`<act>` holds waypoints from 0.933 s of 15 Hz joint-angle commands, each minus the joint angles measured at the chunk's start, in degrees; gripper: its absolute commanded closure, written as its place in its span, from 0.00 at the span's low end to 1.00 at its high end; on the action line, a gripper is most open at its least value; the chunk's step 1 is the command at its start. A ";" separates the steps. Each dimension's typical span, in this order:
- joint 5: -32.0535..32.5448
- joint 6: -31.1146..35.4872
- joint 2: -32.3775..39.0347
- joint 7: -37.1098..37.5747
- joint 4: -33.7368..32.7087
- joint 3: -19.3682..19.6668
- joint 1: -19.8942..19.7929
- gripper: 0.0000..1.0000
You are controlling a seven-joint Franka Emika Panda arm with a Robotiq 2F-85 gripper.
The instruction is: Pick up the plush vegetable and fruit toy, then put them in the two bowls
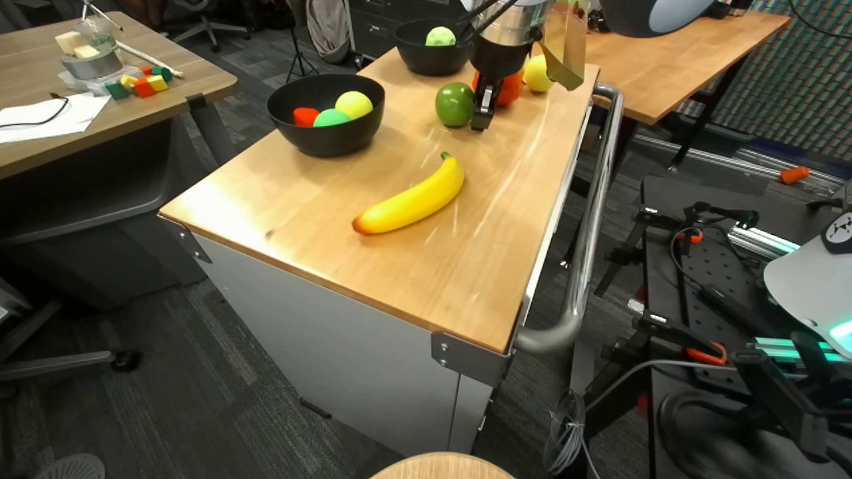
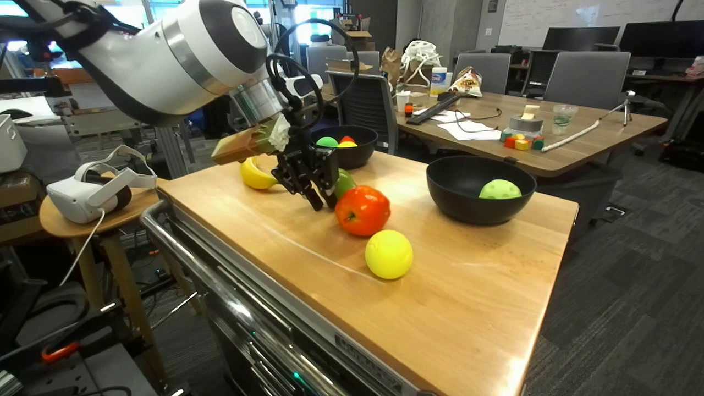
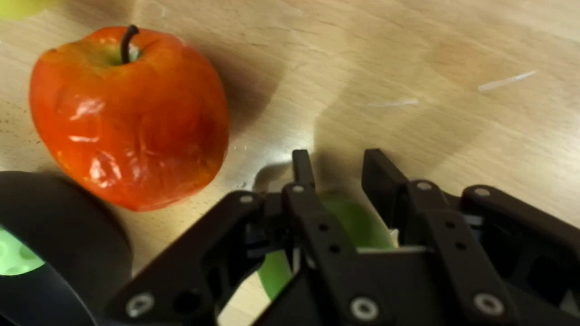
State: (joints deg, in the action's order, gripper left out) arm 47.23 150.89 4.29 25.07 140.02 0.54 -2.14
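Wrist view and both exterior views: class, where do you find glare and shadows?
Wrist view: white glints on the red apple, with a soft shadow on the tabletop to its right. Both exterior views: glare whitens part of the tabletop. In an exterior view, bright reflections run along the metal handrail.

In an exterior view | free: bare cart top (image 1: 439, 279) at near right, beside banana (image 1: 416, 201); lane between near black bowl (image 1: 327, 141) and green round (image 1: 454, 104) | blocked: green round just left of gripper (image 1: 482, 124); red round (image 1: 511, 89), then yellow ball (image 1: 536, 74), beyond it at far right; far black bowl (image 1: 429, 61) at far left; metal rail (image 1: 594, 219) along right edge
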 commanded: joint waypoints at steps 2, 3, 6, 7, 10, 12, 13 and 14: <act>-0.32 -1.55 -1.24 -4.80 -1.53 -0.03 1.60 0.25; 1.16 -2.54 -2.15 -5.40 -1.66 -0.29 2.17 0.18; 0.07 -1.54 -3.08 -14.59 -2.45 -1.24 2.93 0.00; -0.92 -0.91 -2.74 -18.40 -3.03 -1.34 2.93 0.00; -1.92 -0.98 -0.60 -25.63 -5.82 -0.87 2.48 0.00; -2.84 -0.55 1.28 -29.65 -7.58 -0.08 1.69 0.00; -3.29 -0.38 2.08 -31.68 -8.37 0.31 1.30 0.00; -2.75 -0.52 3.03 -33.40 -9.65 0.89 0.84 0.00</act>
State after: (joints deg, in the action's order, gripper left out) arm 45.46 149.88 4.33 -2.13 134.19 0.33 -0.05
